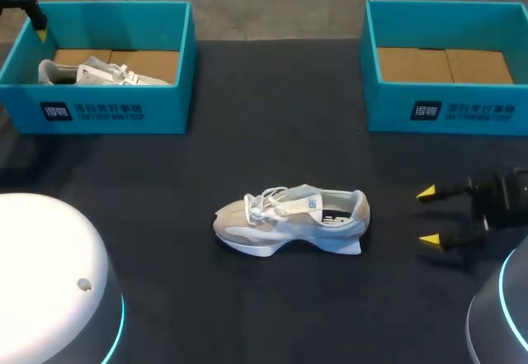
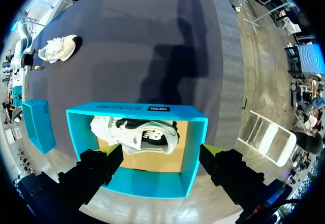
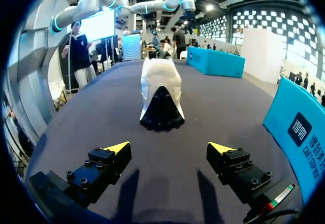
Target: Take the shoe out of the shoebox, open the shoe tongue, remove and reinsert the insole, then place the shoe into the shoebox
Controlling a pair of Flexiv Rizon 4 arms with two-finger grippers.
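Out in the middle of the worktop (image 1: 247, 306) stood the shoe (image 1: 290, 219), upright on its sole, toe toward my left side, heel toward my right arm. By my reading the taking-out was done and the tongue step was up. It looked pale grey and white, laces loosely tied, dark lining showing at the collar. The right end effector (image 1: 427, 215) hovered behind the heel, fingers spread wide, gripping nothing, well apart from it. The next move, I judged, called for a close approach and a careful pinch on the tongue beneath those laces. The left end effector (image 2: 160, 152) hung spread above the left shoebox (image 1: 107, 112), where a second shoe (image 1: 99, 73) lay, and the right shoebox (image 1: 445, 112) showed only cardboard.
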